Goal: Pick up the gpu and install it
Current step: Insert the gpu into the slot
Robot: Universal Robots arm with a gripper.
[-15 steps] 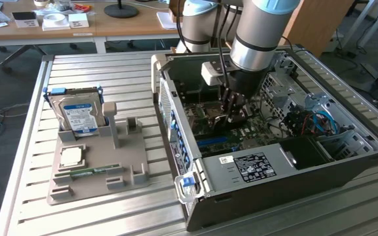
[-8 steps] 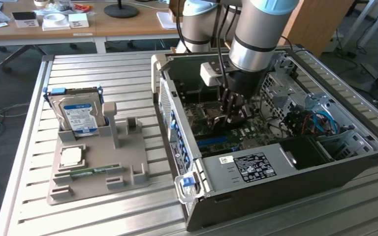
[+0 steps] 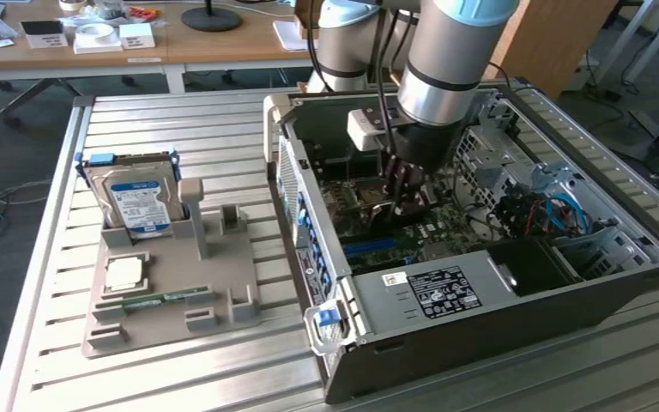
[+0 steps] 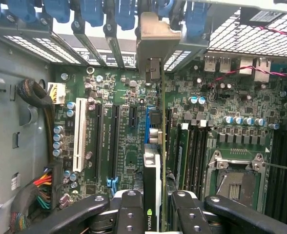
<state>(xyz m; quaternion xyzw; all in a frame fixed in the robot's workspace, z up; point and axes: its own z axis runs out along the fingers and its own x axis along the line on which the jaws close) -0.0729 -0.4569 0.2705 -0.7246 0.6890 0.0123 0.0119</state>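
Green circuit board is showing along the thin edge of the gpu (image 4: 153, 165), which the jaws are clenching from both sides, one black jaw pressing on each face near the end that is carrying a small green logo. In the wrist view the card is hanging edge-on over the motherboard (image 4: 124, 161), running in line with a blue slot (image 4: 147, 122) and lying between a pair of long black slots (image 4: 107, 141) and the memory sockets (image 4: 194, 151); whether its lower edge is touching the slot I cannot tell. Its pale metal bracket (image 4: 155, 41) is sitting just beside the rear openings of the case, among a row of blue latches (image 4: 92, 9). In the exterior view the arm (image 3: 450, 51) is reaching down from twelve o'clock into the open computer case (image 3: 479, 335), which is lying on its side at about three o'clock on the slatted metal surface (image 3: 192, 129). At about eight o'clock a grey holder (image 3: 164, 322) is resting on the same surface, well apart from the jaws, with a hard drive (image 3: 137, 202) standing upright in it, a square chip (image 3: 123, 273) lying flat and a narrow green memory stick (image 3: 152, 300) lying just beside the chip.
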